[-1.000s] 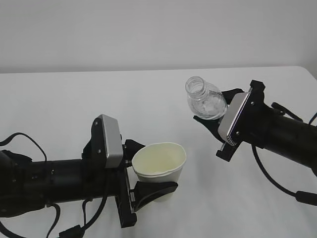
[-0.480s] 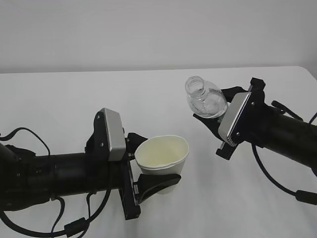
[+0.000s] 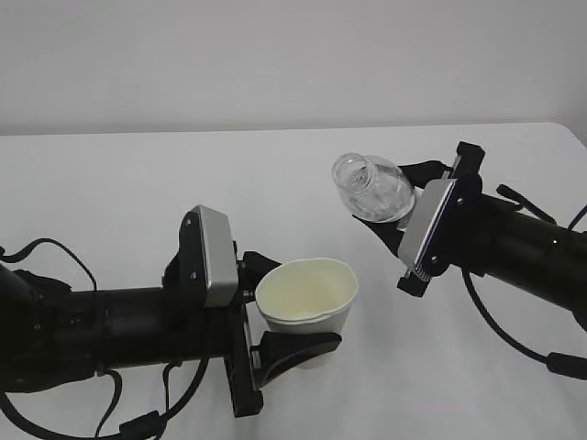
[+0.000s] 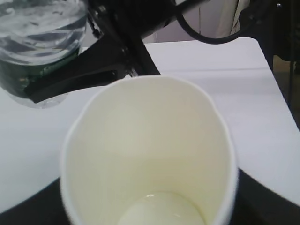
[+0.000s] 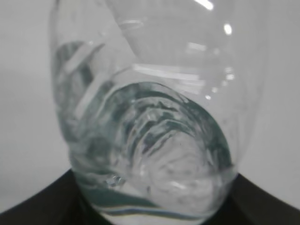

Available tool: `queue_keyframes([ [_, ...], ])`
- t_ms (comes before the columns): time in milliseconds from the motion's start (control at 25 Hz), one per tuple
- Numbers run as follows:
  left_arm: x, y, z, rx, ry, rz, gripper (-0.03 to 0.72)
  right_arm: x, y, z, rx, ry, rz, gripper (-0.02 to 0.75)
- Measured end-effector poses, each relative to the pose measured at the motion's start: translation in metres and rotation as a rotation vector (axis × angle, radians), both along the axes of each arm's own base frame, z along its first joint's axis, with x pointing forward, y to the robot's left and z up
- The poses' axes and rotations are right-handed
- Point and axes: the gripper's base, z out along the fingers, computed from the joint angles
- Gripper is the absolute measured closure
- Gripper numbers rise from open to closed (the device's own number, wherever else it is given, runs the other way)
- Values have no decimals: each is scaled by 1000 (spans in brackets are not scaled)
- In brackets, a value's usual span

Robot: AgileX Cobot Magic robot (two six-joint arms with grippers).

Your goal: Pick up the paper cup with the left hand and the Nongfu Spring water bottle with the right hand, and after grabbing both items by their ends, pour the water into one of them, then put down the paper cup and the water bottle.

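My left gripper (image 3: pixel 295 310) is shut on the paper cup (image 3: pixel 307 295), one black finger on each side, and holds it upright off the table. In the left wrist view the cup (image 4: pixel 150 154) fills the frame with its cream inside and round bottom showing. My right gripper (image 3: pixel 402 203) is shut on the base end of the Nongfu Spring water bottle (image 3: pixel 371 188). The bottle is tilted, its open neck pointing left, above and to the right of the cup. The bottle (image 5: pixel 154 117) holds clear water (image 5: pixel 168 180) near its base. Its green-tinted base (image 4: pixel 33 75) shows at upper left of the left wrist view.
The white table (image 3: pixel 119 183) stretches under both arms, with a pale wall behind it. Black cables (image 3: pixel 514 339) hang from the right arm. The table's right edge (image 4: pixel 281 108) and a dark gap beyond it show in the left wrist view.
The left arm carried the cup to the right, closer under the bottle. The right gripper tipped the bottle further, so its neck swung left and down.
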Motion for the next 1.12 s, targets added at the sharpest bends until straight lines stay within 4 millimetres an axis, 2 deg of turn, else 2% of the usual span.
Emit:
queue_keyframes([
  [200,-4,-5,0,-2,1,-16,218,-1,2,0,-35,-36,13,300],
  [1120,-3,-5,0,-5,3,-4,218,2,0,3,-175,-192,4,301],
])
